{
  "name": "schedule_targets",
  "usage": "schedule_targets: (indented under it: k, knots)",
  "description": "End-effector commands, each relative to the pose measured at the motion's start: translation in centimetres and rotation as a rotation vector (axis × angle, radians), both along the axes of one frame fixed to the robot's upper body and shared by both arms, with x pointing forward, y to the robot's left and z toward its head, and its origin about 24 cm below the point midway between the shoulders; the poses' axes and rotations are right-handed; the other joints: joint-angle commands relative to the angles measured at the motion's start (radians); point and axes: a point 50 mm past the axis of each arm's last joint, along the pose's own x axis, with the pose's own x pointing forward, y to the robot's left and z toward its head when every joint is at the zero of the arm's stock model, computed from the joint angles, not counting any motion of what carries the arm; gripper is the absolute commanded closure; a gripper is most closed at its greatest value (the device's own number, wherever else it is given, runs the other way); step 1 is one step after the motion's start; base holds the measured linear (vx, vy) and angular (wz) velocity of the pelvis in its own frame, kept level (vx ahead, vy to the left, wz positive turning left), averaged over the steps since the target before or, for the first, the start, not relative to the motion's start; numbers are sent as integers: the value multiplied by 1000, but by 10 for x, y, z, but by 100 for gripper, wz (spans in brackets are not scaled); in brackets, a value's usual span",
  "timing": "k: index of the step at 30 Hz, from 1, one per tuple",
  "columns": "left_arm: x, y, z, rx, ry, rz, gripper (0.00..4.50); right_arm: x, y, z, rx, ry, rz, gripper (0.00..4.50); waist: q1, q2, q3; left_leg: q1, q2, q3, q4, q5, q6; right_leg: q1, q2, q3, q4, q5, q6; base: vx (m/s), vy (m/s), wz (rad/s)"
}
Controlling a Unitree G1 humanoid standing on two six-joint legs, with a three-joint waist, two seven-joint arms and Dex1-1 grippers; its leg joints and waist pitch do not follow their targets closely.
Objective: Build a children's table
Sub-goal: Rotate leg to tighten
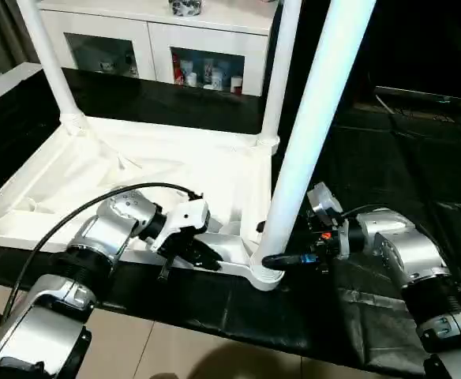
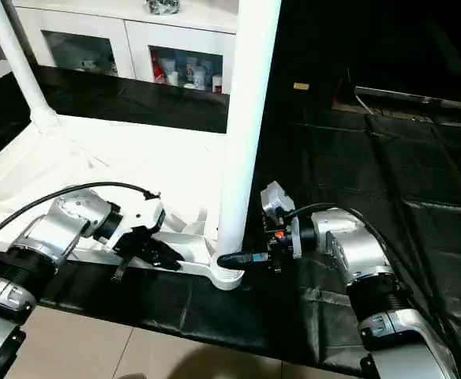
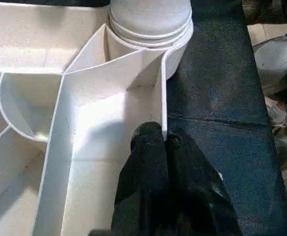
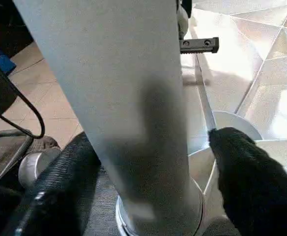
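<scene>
The white table top [image 1: 175, 158] lies upside down on black cloth, ribs up. Three white legs stand in its corner sockets: one at the far left [image 1: 49, 55], one at the far right [image 1: 282, 71], and a thick near one [image 1: 317, 118] in the near right socket [image 1: 266, 276]. My left gripper [image 1: 207, 260] is shut on the thin near rim wall [image 3: 162, 88], just left of that socket. My right gripper [image 1: 271, 257] reaches in from the right at the near leg's base. Its fingers [image 4: 246, 177] stand open on either side of the leg [image 4: 124, 98], with a small gap on one side.
A white glass-door cabinet [image 1: 175, 47] stands behind the table top. Black cloth [image 1: 388, 158] covers the work surface to the right. Tiled floor [image 1: 175, 347] shows past the near edge. A black cable [image 1: 80, 213] arcs over my left forearm.
</scene>
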Motion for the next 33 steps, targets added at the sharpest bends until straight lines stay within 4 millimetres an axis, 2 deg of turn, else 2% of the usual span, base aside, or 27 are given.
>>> schedule_targets:
  k: [1, 7, 10, 12, 19, 22, 23, 24, 26, 27, 28, 30, 31, 33]
  knots:
    - [-4, -9, 5, -4, -9, -86, 450, -1, 1, 1, -3, 0, 28, 122, -7, 2, -68, -7, -11, 20, -62, -184, 47, 66, -37, 40, -54, -218, -220, 0, 0, 0]
    - [-5, -9, 4, -5, -9, -88, 450, -4, 2, 1, 6, 12, 48, 174, -7, 1, -68, -8, -11, 20, -61, -180, 48, 66, -37, 40, -55, -227, -215, 0, 0, 0]
    - [-5, -9, 3, -5, -8, -85, 450, -5, 3, 1, 9, 17, 60, 185, -8, 1, -68, -8, -11, 20, -61, -176, 50, 66, -37, 40, -55, -224, -215, 0, 0, 0]
    - [-5, -9, 3, -5, -8, -84, 450, -5, 3, 1, 10, 20, 67, 214, -7, 0, -69, -8, -12, 20, -61, -172, 49, 67, -37, 41, -54, -223, -214, 0, 0, 0]
    - [-4, -12, 1, -27, -9, -25, 450, -7, 6, -3, 0, 28, 37, 237, -8, -2, -68, -9, -12, 21, -60, -165, 50, 66, -36, 41, -53, -216, -213, 0, 0, 0]
    - [2, -14, -1, -31, -19, 58, 450, -3, 10, -8, -20, 28, -42, 240, -8, -3, -66, -8, -13, 21, -61, -178, 43, 65, -37, 41, -58, -261, -197, 0, 0, 0]
    - [8, -18, -2, -51, -24, 146, 450, 3, 14, -13, -51, 8, -155, 242, -11, -4, -61, -8, -16, 22, -62, -201, 34, 62, -37, 40, -68, -332, -171, 0, 0, 0]
    - [9, -19, -2, -56, -26, 161, 450, 5, 15, -15, -56, 7, -186, 242, -13, -4, -61, -5, -18, 19, -63, -214, 22, 61, -38, 38, -73, -387, -149, 0, 0, 0]
    - [15, -24, -2, -65, -38, 235, 450, 13, 22, -17, -57, -1, -301, 247, -16, -8, -59, -4, -21, 20, -64, -218, 17, 58, -38, 37, -80, -434, -126, 0, 0, 0]
    - [16, -25, -2, -67, -43, 257, 450, 15, 25, -18, -55, -3, -331, 249, -20, -7, -58, -3, -24, 17, -65, -230, 9, 57, -39, 34, -86, -486, -104, 0, 0, 0]
    - [19, -27, -2, -70, -48, 292, 450, 18, 29, -19, -57, -4, -375, 250, -29, -7, -58, -7, -24, 13, -66, -234, 4, 61, -40, 32, -87, -508, -87, 0, 0, 0]
    - [25, -31, -2, -70, -61, 363, 450, 23, 39, -21, -67, -12, -457, 251, -43, -8, -57, -7, -26, 12, -66, -241, 4, 56, -38, 30, -92, -521, -79, 0, 0, 0]
    - [27, -33, -2, -69, -66, 393, 450, 26, 43, -21, -70, -15, -496, 251, -52, -12, -58, -10, -28, 11, -65, -243, 7, 59, -37, 28, -93, -525, -75, 0, 0, 0]
    - [33, -39, -3, -70, -74, 464, 450, 35, 55, -22, -76, -3, -629, 253, -59, -9, -59, -10, -30, 12, -64, -239, 10, 56, -37, 28, -94, -526, -73, 0, 0, 0]
